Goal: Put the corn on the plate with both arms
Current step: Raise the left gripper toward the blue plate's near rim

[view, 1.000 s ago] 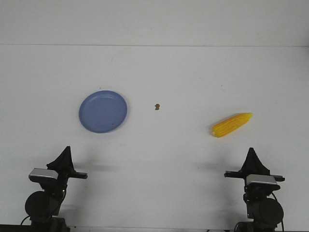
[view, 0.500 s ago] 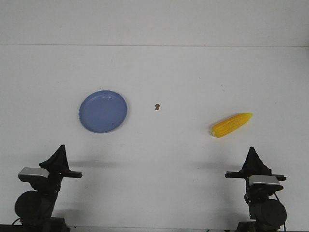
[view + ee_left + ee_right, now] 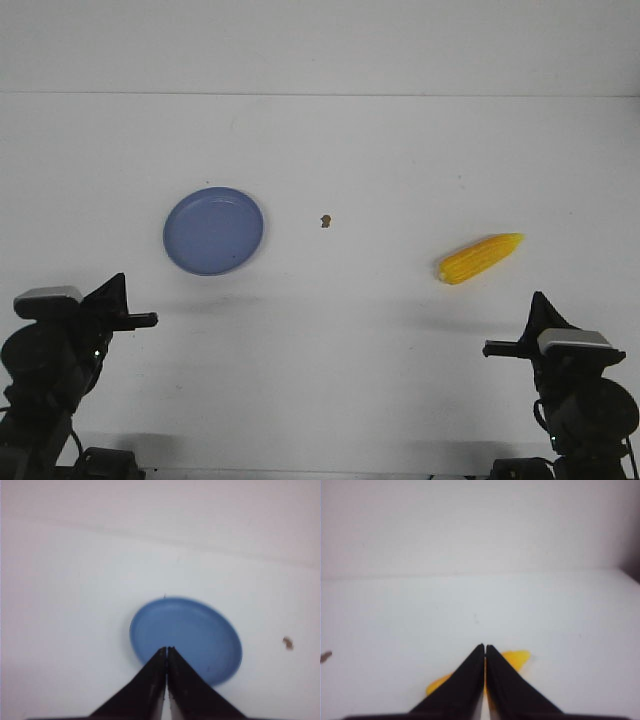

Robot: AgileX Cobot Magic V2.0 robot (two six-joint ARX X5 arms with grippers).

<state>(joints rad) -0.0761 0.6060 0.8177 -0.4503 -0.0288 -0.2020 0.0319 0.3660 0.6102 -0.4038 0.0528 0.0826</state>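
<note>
One corn [image 3: 479, 258] lies alone on the white counter [image 3: 380, 150], over on the robot's right side, its pointed end aimed away and to the right, its blunt end nearer the middle. It is well apart from the plate [image 3: 213, 230], which sits on the left half of the counter with nothing on it. Between them, nearer the plate, rests a tiny brown speck [image 3: 325, 221].

Neither arm touches anything. The right fingers [image 3: 485, 650] are pressed together with only a hairline between them, and in the right wrist view the corn shows just beyond their tips, partly hidden by them. The left fingers [image 3: 166, 652] are likewise closed and empty, pointing at the near rim of the plate in the left wrist view. In the front view both arms sit low at the near edge, the right fingers short of the corn.

By my reading, the task is at its very start: the approach to the corn. The next move calls for the right fingers to part, come down astride the cob near its middle and close across its width, since the round tapered body would probably roll if nudged.
</note>
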